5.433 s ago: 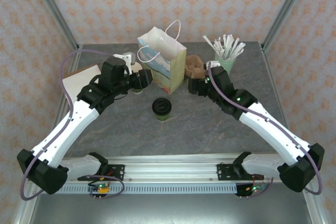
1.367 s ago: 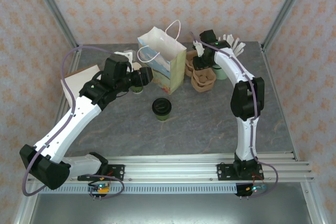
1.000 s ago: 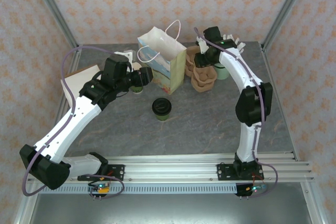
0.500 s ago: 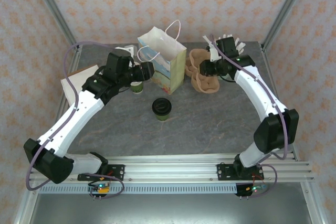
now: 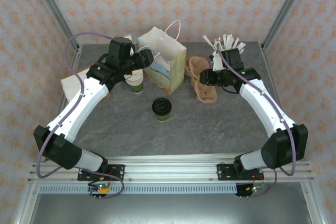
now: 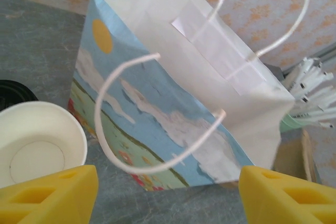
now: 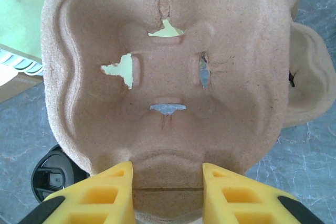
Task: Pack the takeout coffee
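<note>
Carrier [image 5: 202, 80] held, coffee [image 5: 161, 107] waiting
Right gripper [image 7: 167, 182] clamps the carrier right of the bag [image 5: 165, 59]; left gripper [image 5: 146, 57] gapes just left of it. Coffee stands on the surface [image 5: 210, 124], nearer; next, probably, close the left gripper on the bag.

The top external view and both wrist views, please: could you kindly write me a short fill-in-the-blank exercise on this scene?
The takeout coffee wears a round ___ lid.
The left gripper hangs with its jaws ___, gripping nothing.
The right gripper is shut on the pulp cup carrier, which from above lies to the ___ of the paper bag.
Missing words: black; open; right.
</note>
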Robot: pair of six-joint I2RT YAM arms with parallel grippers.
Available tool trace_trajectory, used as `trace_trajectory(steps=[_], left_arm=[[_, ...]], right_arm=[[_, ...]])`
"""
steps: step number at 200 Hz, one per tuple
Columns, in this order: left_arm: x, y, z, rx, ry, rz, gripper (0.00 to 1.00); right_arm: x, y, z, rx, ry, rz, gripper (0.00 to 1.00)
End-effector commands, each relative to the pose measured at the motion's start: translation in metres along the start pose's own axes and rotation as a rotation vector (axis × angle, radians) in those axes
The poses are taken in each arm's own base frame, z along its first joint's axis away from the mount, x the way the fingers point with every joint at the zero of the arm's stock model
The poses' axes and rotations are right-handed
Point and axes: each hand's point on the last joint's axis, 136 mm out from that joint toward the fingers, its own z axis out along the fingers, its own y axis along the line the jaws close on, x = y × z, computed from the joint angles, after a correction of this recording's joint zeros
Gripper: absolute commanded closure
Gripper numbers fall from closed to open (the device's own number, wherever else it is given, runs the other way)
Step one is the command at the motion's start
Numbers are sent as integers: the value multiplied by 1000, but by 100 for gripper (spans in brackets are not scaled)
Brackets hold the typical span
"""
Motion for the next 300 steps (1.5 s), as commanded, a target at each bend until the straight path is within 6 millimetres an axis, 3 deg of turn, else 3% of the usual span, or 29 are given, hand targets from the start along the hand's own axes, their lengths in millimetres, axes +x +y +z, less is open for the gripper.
trace_trajectory(steps=[1, 46, 125, 170, 190, 195, 239, 244, 280, 300], left_arm=[[-18, -6, 7, 11, -27, -44, 28], [-31, -6, 39, -31, 6, -41, 28], [-38, 20, 72, -209, 21, 48, 37], [-32, 9, 96, -160, 75, 35, 50], [-36, 1, 93, -127, 76, 30, 59], [-28, 5, 104, -137, 98, 32, 61], [-30, -4, 102, -89, 92, 23, 79], [-38, -11, 89, -61, 69, 18, 82], [-37, -34, 79, 57, 76, -26, 97], [-32, -45, 69, 102, 83, -49, 100]], right_arm=[[-8, 6, -11, -24, -58, 0, 69], [-7, 4, -12, -12, -58, -6, 69], [-4, 2, -10, -7, -60, -8, 69], [-2, 0, -11, 2, -59, -6, 69], [-1, 0, -13, 4, -60, -6, 69], [-1, 0, -13, 5, -62, -5, 69], [-4, 1, -22, 13, -88, -5, 69], [-5, 2, -23, 13, -93, -5, 69], [-8, 5, -35, 17, -123, -7, 69], [-9, 6, -42, 19, -137, -10, 69]])
